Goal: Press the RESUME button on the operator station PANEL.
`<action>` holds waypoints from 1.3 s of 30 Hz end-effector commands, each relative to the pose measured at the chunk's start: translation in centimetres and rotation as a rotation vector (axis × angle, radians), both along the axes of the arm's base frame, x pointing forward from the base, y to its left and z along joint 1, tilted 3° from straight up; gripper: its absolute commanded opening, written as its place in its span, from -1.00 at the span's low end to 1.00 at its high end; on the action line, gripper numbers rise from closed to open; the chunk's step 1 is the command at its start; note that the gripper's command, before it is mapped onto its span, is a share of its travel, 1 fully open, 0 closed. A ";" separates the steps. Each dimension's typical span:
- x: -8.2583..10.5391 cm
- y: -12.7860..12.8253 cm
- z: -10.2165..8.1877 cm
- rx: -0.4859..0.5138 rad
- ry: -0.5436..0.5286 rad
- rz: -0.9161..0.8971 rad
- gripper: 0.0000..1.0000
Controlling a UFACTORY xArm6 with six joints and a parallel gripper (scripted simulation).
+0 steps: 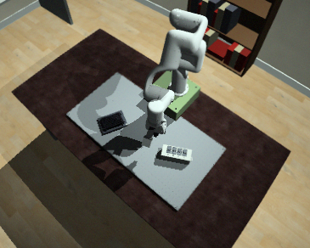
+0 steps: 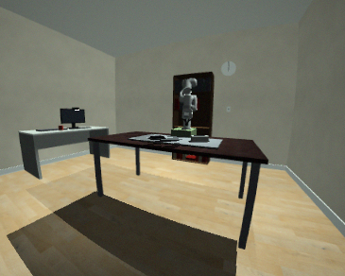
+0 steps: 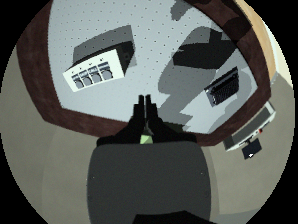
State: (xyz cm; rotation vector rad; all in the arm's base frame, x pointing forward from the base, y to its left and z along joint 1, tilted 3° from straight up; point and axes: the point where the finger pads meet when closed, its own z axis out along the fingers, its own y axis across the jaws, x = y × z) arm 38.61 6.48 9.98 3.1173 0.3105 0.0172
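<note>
The gripper [image 1: 155,132] hangs over the grey mat [image 1: 194,178] with its two fingers pressed together into one narrow point, and nothing is between them. From the top view it stands above the mat, between the two task things and touching neither.

The PANEL [image 1: 176,153] — a pale box with four square buttons in a row — lies on the mat well apart from the fingertips. In the wrist view the PANEL [image 3: 101,68] appears ahead of the fingers and to their left, its row of buttons running slanted across the view. The printed names and the lamps are too small to read, so which button is RESUME cannot be told, and no lamp looks lit as far as the pictures show.

The dark 96-well plate C15 [image 1: 111,121] lies flat on the other side — in the wrist view the plate [image 3: 225,88] is ahead of the fingers and to their right. The nest under it cannot be made out separately.

The arm stands on a green base [image 1: 186,104] behind the fingers.
</note>
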 end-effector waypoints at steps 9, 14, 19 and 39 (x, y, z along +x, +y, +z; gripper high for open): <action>-0.3 5.2 -1.2 -0.002 -0.022 0.054 -1.00; -0.5 6.6 -1.5 -0.001 -0.033 0.085 -1.00; -1.0 9.0 -2.1 -0.001 -0.035 0.092 -1.00; -2.2 12.8 -3.8 0.003 -0.048 0.131 -1.00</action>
